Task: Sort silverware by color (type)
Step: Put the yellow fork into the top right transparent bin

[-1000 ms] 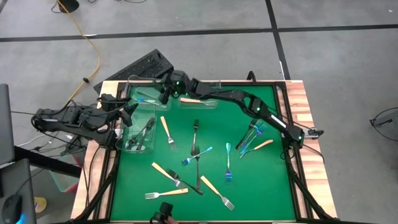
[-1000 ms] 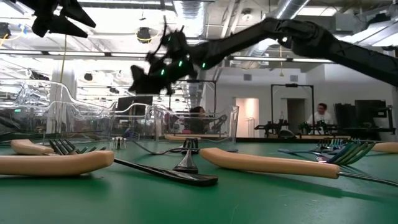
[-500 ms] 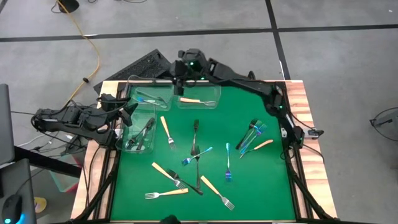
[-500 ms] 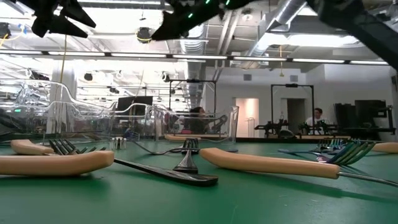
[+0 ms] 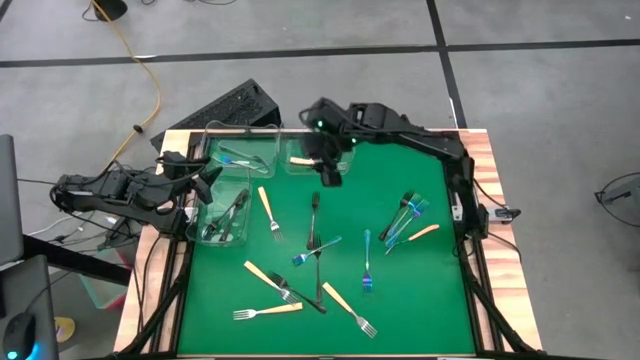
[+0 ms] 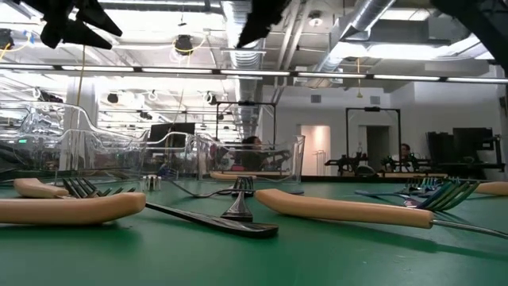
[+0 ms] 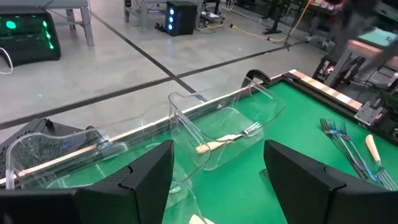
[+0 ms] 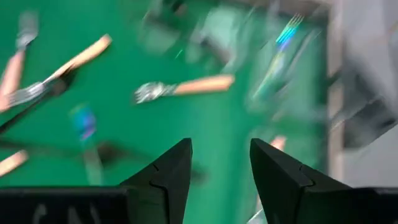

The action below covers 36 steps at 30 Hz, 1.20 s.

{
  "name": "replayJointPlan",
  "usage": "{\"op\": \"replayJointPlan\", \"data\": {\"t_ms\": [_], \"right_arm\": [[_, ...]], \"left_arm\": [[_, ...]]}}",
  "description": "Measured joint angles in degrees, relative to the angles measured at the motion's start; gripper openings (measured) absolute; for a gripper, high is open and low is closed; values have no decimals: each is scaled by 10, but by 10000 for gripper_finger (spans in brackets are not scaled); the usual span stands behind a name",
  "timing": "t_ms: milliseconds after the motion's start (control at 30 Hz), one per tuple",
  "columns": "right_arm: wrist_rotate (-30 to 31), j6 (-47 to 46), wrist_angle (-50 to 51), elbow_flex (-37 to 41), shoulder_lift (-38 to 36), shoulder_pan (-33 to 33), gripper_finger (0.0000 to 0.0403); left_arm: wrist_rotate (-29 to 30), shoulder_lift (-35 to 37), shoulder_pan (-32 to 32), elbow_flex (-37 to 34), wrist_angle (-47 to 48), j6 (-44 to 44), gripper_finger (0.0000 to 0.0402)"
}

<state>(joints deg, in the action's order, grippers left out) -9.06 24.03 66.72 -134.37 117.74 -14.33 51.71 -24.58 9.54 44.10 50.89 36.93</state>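
Right gripper (image 5: 330, 172): fingers apart, nothing held, above mat just beside tan fork's bin (image 5: 345, 160).
Left gripper (image 5: 205, 180): fingers spread wide, empty, waiting over dark forks' bin (image 5: 246, 200).
Sorted: one tan fork (image 7: 227, 138), one blue fork (image 5: 238, 158), few dark forks (image 5: 230, 215) in bins.
Left: most silverware (image 5: 317, 265) loose on mat (image 5: 430, 290).
Progress: early, by judgement.

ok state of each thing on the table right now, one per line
left hand: open, empty, by the bins
right hand: open, empty, above the tan bin's edge
tan bin: holds one tan fork
blue bin: holds a blue fork
dark bin: holds dark forks
loose forks: lying flat, unsorted on the mat
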Motion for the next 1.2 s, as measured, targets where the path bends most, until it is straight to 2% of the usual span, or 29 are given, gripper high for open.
{"op": "replayJointPlan", "data": {"t_ms": [200,333,500,600,733,800,900,1033,1200], "right_arm": [[1,-75,167,0,7,33,183],[3,-113,199,25,16,56,183],[3,-121,227,96,14,84,183],[3,-132,233,142,10,100,183],[1,-135,230,224,-14,132,183],[-2,-138,227,279,-38,150,183],[-2,-161,201,377,-98,175,183],[-1,-219,107,530,-219,204,180],[32,-277,-25,700,-352,227,171]], "left_arm": [[-15,0,0,0,0,11,234],[-37,0,0,0,7,12,234],[-62,0,0,0,12,22,234],[-108,-2,0,0,12,18,234],[-205,-15,0,0,11,-5,234],[-234,-26,0,0,11,-4,234],[-243,-45,0,0,10,0,234],[-218,-73,0,0,5,1,234],[-198,-100,0,0,-11,-3,234]]}}
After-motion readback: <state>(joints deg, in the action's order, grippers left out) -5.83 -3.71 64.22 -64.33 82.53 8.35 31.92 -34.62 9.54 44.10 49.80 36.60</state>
